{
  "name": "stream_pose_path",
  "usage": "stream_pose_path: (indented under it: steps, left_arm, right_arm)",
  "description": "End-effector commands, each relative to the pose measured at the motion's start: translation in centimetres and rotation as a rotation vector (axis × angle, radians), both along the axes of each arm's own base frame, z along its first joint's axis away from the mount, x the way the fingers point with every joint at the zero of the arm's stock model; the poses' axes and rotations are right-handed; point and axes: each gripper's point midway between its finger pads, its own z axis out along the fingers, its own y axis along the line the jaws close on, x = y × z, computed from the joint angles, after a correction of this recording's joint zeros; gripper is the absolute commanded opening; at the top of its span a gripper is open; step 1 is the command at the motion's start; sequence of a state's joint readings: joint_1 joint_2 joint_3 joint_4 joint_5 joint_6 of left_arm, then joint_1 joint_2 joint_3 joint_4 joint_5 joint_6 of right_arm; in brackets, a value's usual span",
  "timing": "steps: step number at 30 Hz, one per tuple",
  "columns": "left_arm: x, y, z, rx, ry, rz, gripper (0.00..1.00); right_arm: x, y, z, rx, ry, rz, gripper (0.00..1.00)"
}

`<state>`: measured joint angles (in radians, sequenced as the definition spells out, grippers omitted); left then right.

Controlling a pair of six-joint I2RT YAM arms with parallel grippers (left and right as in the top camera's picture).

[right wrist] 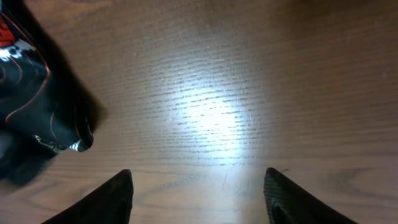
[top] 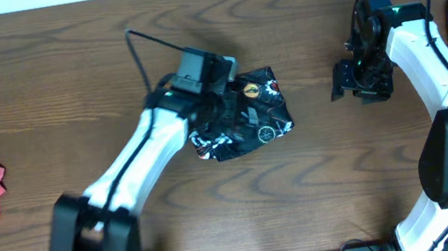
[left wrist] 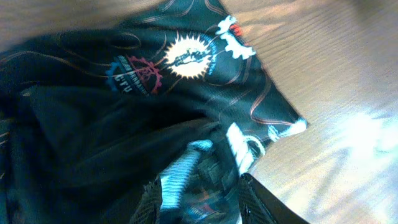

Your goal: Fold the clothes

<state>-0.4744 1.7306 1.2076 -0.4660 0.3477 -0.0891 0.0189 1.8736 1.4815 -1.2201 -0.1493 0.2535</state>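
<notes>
On the table (top: 324,199), the black jersey (top: 257,107) was seen bunched at centre, its fold judged part-done. The left gripper (left wrist: 199,196) was seen parted over it. The right gripper (right wrist: 198,186) was seen open and empty, well right. A fresh edge grip was judged necessary next.

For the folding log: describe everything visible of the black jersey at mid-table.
The black cycling jersey with thin orange contour lines is soft fabric bunched in a crumpled heap on the brown wooden table near its centre. White, red and blue round logos face up. The left end effector sits over its left side, fingers apart with cloth between them.
</notes>
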Motion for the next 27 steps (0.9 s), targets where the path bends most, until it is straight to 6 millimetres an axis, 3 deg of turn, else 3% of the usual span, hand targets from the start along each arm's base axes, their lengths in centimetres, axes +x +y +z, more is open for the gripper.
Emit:
stream_pose_path:
  steps: [1, 2, 5, 8, 10, 17, 20, 22, 24, 27]
  left_arm:
    - [0.5, -1.4, -3.4, 0.019, 0.041, -0.030, 0.41]
    - [0.5, -2.0, -4.2, 0.008, 0.056, -0.030, 0.36]
    - [0.5, -2.9, -5.9, -0.010, 0.096, -0.009, 0.36]
    - [1.0, -2.8, -5.9, -0.023, 0.099, 0.034, 0.37]
    - [1.8, -2.5, -4.8, -0.041, 0.073, 0.050, 0.47]
    - [4.5, -2.4, 1.9, -0.104, -0.077, 0.074, 0.50]
    - [4.7, 0.4, 2.7, 0.003, -0.106, 0.153, 0.50]
    - [4.1, 2.8, 2.3, 0.089, -0.082, 0.189, 0.52]
    - [3.0, 5.0, 1.5, 0.149, -0.025, 0.184, 0.62]
    - [1.5, 8.1, 0.2, 0.206, 0.083, 0.223, 0.63]
  right_arm:
    - [-0.4, 0.1, 0.0, 0.013, 0.015, 0.003, 0.64]
    - [-0.5, 0.1, 0.0, 0.013, 0.017, 0.003, 0.63]
    - [-0.5, 0.1, 0.0, 0.015, 0.019, 0.002, 0.63]
    - [-0.3, 0.1, 0.0, 0.016, 0.011, 0.002, 0.63]
    - [-0.2, 0.1, 0.0, 0.016, 0.005, 0.002, 0.63]
    - [-0.1, 0.1, 0.0, 0.016, 0.000, 0.002, 0.65]
    - [-0.1, 0.1, 0.0, 0.016, 0.000, 0.002, 0.67]
    - [0.0, 0.1, 0.0, 0.016, -0.001, 0.002, 0.68]
    - [0.0, 0.1, 0.0, 0.016, -0.001, 0.003, 0.68]
    - [0.0, 0.1, 0.0, 0.016, -0.001, 0.003, 0.67]
